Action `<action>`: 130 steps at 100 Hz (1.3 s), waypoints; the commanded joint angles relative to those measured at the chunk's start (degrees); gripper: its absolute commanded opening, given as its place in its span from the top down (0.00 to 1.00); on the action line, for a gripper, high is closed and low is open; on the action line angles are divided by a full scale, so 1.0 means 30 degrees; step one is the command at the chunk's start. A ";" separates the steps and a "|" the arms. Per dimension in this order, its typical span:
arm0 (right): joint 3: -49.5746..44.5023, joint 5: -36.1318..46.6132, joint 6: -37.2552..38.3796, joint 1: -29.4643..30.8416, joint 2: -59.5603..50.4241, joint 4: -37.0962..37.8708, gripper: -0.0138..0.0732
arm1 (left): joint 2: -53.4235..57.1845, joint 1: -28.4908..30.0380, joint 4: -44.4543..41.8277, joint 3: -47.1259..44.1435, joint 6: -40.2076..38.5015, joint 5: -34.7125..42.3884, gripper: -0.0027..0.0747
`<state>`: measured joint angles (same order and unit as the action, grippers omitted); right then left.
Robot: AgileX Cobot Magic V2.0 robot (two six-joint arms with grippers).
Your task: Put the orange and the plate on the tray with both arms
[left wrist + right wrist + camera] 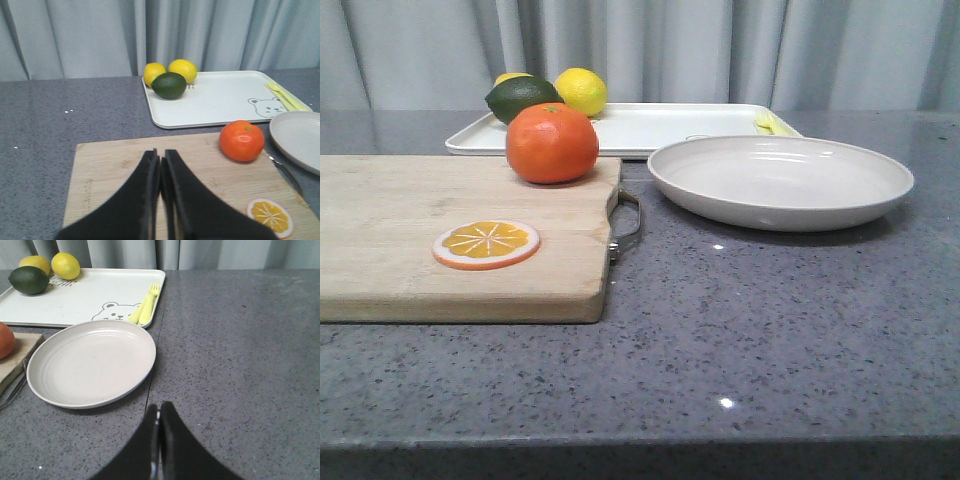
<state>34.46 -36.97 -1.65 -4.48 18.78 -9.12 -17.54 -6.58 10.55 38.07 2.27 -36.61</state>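
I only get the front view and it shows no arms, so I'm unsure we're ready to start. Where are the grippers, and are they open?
Observer: The left gripper is shut, empty, above the cutting board, short of the orange.
Operator: And the right?
Observer: The right gripper is also shut, over bare counter, short of the plate.
Operator: Is the tray free?
Observer: The tray has a bare middle; lemons and a lime fill one corner, a yellow fork lies at the edge.
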 commanded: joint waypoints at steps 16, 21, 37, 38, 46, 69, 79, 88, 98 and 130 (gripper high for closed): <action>0.2303 0.0123 0.0042 0.0117 0.2042 -0.0775 0.96 | -0.3074 0.0051 0.3138 0.2962 -0.0100 -0.0714 0.99; 0.2303 0.0049 0.0042 0.0117 0.2047 -0.0848 0.96 | -0.3310 0.0051 0.3332 0.2962 -0.0100 -0.0757 0.99; 0.2303 -0.0485 0.0042 0.0117 0.2047 -0.0848 0.95 | -0.3710 0.0051 0.3299 0.2928 0.0063 -0.1283 0.99; 0.2303 -0.0542 0.0042 0.0117 0.2047 -0.0848 0.95 | -0.3710 0.0051 0.3299 0.2928 0.0063 -0.1258 0.99; 0.2303 -0.0871 0.0042 0.0117 0.2047 -0.0848 0.92 | -0.3710 0.0051 0.3299 0.2928 0.0660 -0.1290 0.99; 0.2303 -0.1120 0.0042 0.0117 0.2047 -0.0848 0.48 | -0.3710 0.0051 0.3335 0.2928 0.3494 -0.1489 0.75; 0.2303 -0.1120 0.0042 0.0117 0.2047 -0.0848 0.30 | -0.3710 0.0051 0.3335 0.2928 0.3582 -0.1489 0.45; 0.2303 -0.1120 0.0042 0.0117 0.2047 -0.0848 0.24 | -0.3710 0.0051 0.3335 0.2928 0.3582 -0.1489 0.21; 0.2303 -0.1120 0.0042 0.0117 0.2047 -0.0848 0.24 | -0.3710 0.0051 0.3664 0.2928 0.3582 -0.1442 0.15; 0.2303 -0.1120 0.0042 0.0117 0.2047 -0.0848 0.24 | -0.6846 0.0051 1.1335 0.2928 1.1542 -0.1171 0.21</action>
<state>39.39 -44.14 -1.61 -4.48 23.98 -11.28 -33.57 -6.58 34.91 45.06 28.05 -44.18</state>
